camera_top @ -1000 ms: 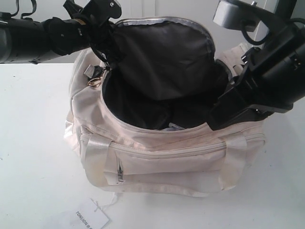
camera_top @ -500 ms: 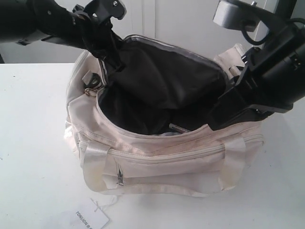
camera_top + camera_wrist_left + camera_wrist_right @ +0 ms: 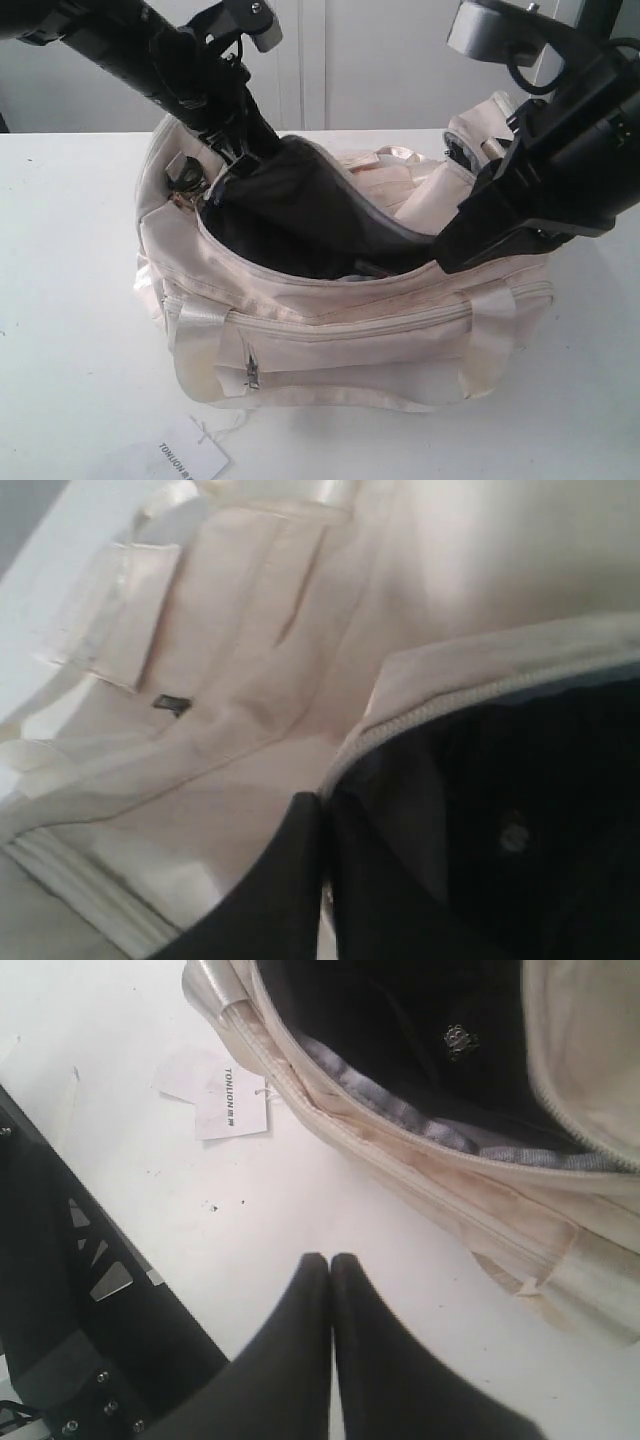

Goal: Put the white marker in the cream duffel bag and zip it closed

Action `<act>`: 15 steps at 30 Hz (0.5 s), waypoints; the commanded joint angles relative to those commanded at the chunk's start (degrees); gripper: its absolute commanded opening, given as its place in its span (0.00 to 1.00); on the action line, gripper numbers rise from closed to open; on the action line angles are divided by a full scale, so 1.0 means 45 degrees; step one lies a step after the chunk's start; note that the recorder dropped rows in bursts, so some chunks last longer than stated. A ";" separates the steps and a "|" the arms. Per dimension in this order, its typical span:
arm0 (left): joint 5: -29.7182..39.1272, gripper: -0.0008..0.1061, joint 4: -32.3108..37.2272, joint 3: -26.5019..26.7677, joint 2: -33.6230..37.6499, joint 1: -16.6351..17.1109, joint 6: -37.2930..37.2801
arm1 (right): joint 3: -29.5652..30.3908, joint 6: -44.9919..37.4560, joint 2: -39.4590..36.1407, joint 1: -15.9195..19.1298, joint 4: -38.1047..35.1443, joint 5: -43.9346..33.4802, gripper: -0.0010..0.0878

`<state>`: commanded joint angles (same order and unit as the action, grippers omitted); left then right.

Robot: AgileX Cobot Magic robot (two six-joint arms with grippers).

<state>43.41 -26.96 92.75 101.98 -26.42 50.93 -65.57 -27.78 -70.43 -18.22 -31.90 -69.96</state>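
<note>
The cream duffel bag (image 3: pixel 330 330) sits mid-desk (image 3: pixel 70 300), mouth half open. The left claw (image 3: pixel 228 158), at its 10 o'clock, pinches the flap's zipper edge. The right claw (image 3: pixel 328 1260), at 3 o'clock, is pressed together and empty.

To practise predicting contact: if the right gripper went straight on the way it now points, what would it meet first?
Probably the bare white table, just short of the cream duffel bag. The right gripper, jaws shut, points down at that strip. Depth is unclear, so the bag's side might come first.

Black arms (image 3: pixel 150 50), tapered black fingers (image 3: pixel 300 1350)
</note>
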 joint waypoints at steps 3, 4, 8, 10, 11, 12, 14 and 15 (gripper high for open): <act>0.0442 0.01 -0.0180 0.0000 0.0000 0.0000 0.0000 | 0.0000 0.0000 0.0000 0.0000 0.0000 0.0000 0.01; 0.0626 0.01 -0.0353 0.0000 0.0000 0.0000 0.0000 | 0.0000 0.0000 0.0000 0.0000 0.0000 0.0000 0.01; 0.1558 0.01 -0.1133 0.0000 0.0026 0.0000 0.0000 | 0.0000 0.0000 0.0000 0.0000 0.0000 0.0000 0.01; 0.2243 0.01 -0.1133 0.0000 0.0026 0.0000 0.0000 | 0.0000 0.0000 0.0000 0.0000 0.0000 0.0000 0.01; 0.2440 0.01 -0.1133 0.0000 0.0026 0.0000 0.0000 | 0.0000 0.0000 0.0000 0.0000 0.0000 0.0000 0.01; 0.2703 0.01 -0.1133 0.0000 0.0026 0.0000 0.0000 | 0.0000 0.0000 0.0000 0.0000 0.0000 0.0000 0.01; 0.3096 0.01 -0.1076 0.0000 0.0026 0.0000 0.0103 | 0.0000 0.0000 0.0000 0.0000 0.0000 0.0000 0.01; 0.3288 0.01 -0.0813 0.0000 0.0026 0.0000 0.0241 | 0.0000 0.0000 0.0000 0.0000 -0.0023 0.0000 0.01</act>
<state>58.20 -30.62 92.75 102.10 -26.42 52.01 -65.57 -27.78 -70.43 -18.22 -32.01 -69.96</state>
